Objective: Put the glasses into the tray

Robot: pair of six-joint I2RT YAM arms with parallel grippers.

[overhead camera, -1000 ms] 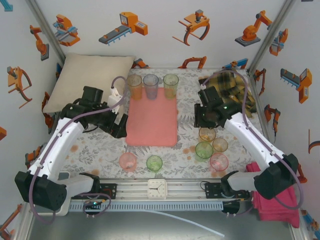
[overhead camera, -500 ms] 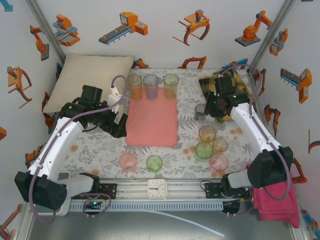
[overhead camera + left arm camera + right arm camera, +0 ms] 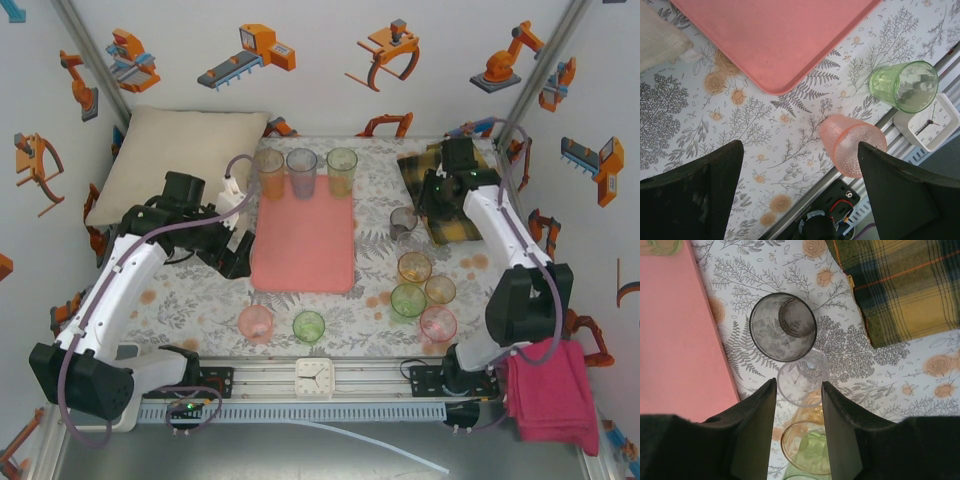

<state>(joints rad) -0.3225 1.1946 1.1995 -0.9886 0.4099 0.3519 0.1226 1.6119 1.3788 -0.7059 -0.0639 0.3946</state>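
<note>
The salmon tray [image 3: 303,250] lies mid-table, with orange [image 3: 268,170], bluish [image 3: 302,172] and green [image 3: 342,170] glasses along its far edge. My right gripper [image 3: 428,205] hangs right of the tray, near the plaid cloth. In the right wrist view it [image 3: 799,384] is part open and empty, with a pale clear glass [image 3: 802,372] and a smoky glass [image 3: 782,327] standing on the table beyond its fingers. My left gripper [image 3: 237,255] is open and empty at the tray's left edge. Beneath it [image 3: 799,150] are a pink glass [image 3: 850,145] and a green glass [image 3: 902,85].
Several more glasses [image 3: 415,268] cluster on the table right of the tray's near end. A cream pillow [image 3: 180,160] lies far left, a plaid cloth [image 3: 468,225] far right, a magenta cloth [image 3: 550,395] near right. A small clock [image 3: 314,378] sits on the front rail.
My right arm has drawn back toward the plaid cloth, uncovering the smoky glass on the table. The left arm has stayed put.
</note>
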